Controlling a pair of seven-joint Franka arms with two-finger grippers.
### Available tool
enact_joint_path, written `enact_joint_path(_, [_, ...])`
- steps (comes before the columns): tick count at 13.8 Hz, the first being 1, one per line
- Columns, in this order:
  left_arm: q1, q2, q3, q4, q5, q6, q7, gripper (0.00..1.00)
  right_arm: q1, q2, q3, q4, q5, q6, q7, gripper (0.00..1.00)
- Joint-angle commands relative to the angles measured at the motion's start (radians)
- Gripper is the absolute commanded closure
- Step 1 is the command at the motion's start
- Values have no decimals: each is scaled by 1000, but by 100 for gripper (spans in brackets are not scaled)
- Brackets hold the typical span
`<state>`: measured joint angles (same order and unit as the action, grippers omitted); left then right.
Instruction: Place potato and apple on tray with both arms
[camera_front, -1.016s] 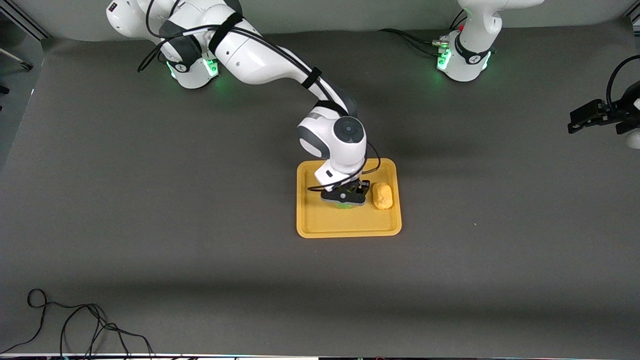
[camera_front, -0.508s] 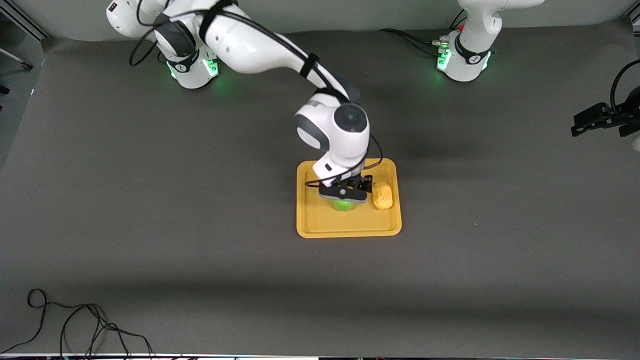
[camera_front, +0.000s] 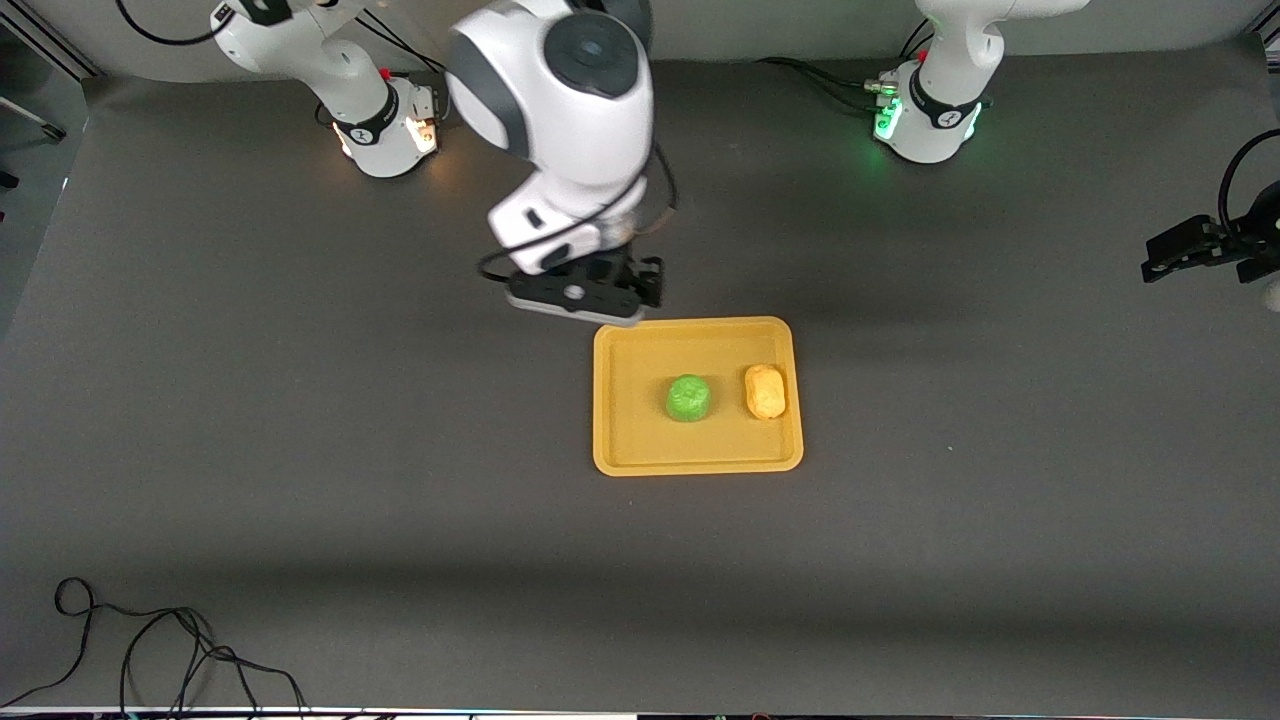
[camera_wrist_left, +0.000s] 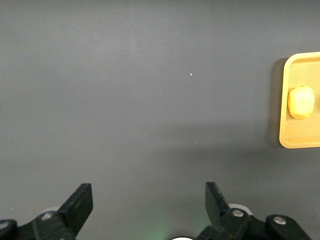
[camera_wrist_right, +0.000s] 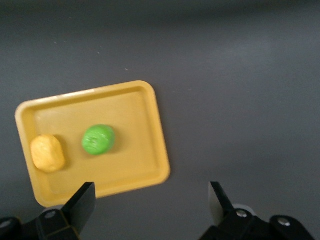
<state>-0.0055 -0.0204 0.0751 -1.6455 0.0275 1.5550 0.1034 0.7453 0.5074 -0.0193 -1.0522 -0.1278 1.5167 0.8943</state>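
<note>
The orange-yellow tray (camera_front: 630, 440) lies mid-table. On it sit the green apple (camera_front: 688, 398) and, beside it toward the left arm's end, the yellow-orange potato (camera_front: 765, 391). My right gripper (camera_front: 585, 298) is open and empty, raised high over the bare table just off the tray's edge nearest the bases. In the right wrist view the tray (camera_wrist_right: 140, 150), apple (camera_wrist_right: 98, 139) and potato (camera_wrist_right: 47, 153) all show well below the gripper (camera_wrist_right: 150, 200). My left gripper (camera_front: 1190, 248) is open and empty, waiting at the left arm's end of the table; its wrist view (camera_wrist_left: 147, 197) shows the tray's edge (camera_wrist_left: 286, 105) and the potato (camera_wrist_left: 301, 102).
A black cable (camera_front: 150, 650) lies coiled on the table near the front camera at the right arm's end. The two arm bases (camera_front: 385, 130) (camera_front: 925, 120) stand along the table edge farthest from the camera. The mat is dark grey.
My right gripper has let go of the apple, lifted high off the tray and drawn back toward its base. The apple now sits free on the tray. The left arm barely moved.
</note>
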Motion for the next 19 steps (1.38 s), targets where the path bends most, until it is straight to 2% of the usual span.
enact_joint_path(1, [-16, -4, 15, -11, -1, 16, 16, 0, -128, -234, 7, -262, 66, 6, -160, 0])
enact_joint_path(3, [-16, -7, 15, -10, -1, 5, 16, 0, -261, -361, 13, -391, 86, 5, -306, 0])
enact_joint_path(5, [-16, -9, 15, -10, -1, 8, 16, 0, -410, -435, 42, -463, 117, 8, -426, 0])
enact_joint_path(8, [-16, -9, 14, -10, -1, 8, 16, 0, -625, -467, 96, -494, 119, 5, -616, 0])
enact_joint_path(11, [-19, -12, 12, -10, -1, -1, 7, 0, -759, -471, 102, -497, 123, 17, -768, 0])
enact_joint_path(13, [-21, -18, 11, -10, -1, -6, 1, 0, -782, -472, 84, -496, 123, 19, -845, 0])
enact_joint_path(16, [-19, -18, 12, -11, -1, -6, 2, 0, -774, -472, 18, -508, 123, 17, -896, 0])
enact_joint_path(19, [-17, -18, 12, -11, -1, -4, 2, 0, -773, -483, 18, -509, 123, 16, -902, 0])
